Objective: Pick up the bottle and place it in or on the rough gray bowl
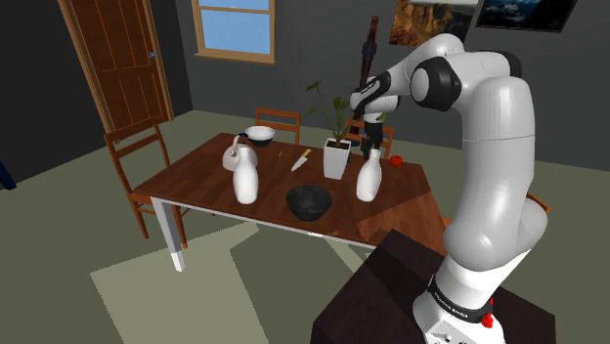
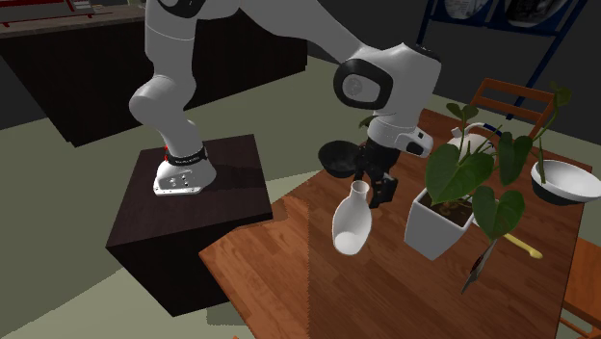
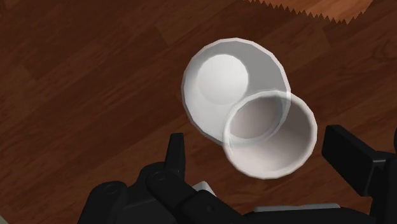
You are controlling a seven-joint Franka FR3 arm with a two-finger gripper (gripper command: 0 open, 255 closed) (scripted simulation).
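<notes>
A white bottle point(image 1: 369, 177) with a narrow neck stands upright on the wooden table point(image 1: 196, 176), near the edge closest to the stand. My gripper point(image 1: 371, 149) hangs just above it, open. In the wrist view the bottle's round mouth point(image 3: 270, 135) lies between the two fingers point(image 3: 352, 156), which stand apart and do not clasp it. The second exterior view has the gripper point(image 2: 374, 188) at the bottle's point(image 2: 352, 221) neck. The rough dark grey bowl point(image 1: 309, 201) sits on the table a short way from the bottle, toward the shoulder view's left; it also appears behind the arm point(image 2: 337, 159).
A second white bottle-like vase point(image 1: 245, 181) stands left of the grey bowl. A potted plant point(image 1: 336, 156) rises right behind the bottle. A knife point(image 1: 300, 159), a kettle point(image 1: 238, 153), a white bowl point(image 1: 260, 133) and a small red thing point(image 1: 395, 161) lie farther back. Chairs surround the table.
</notes>
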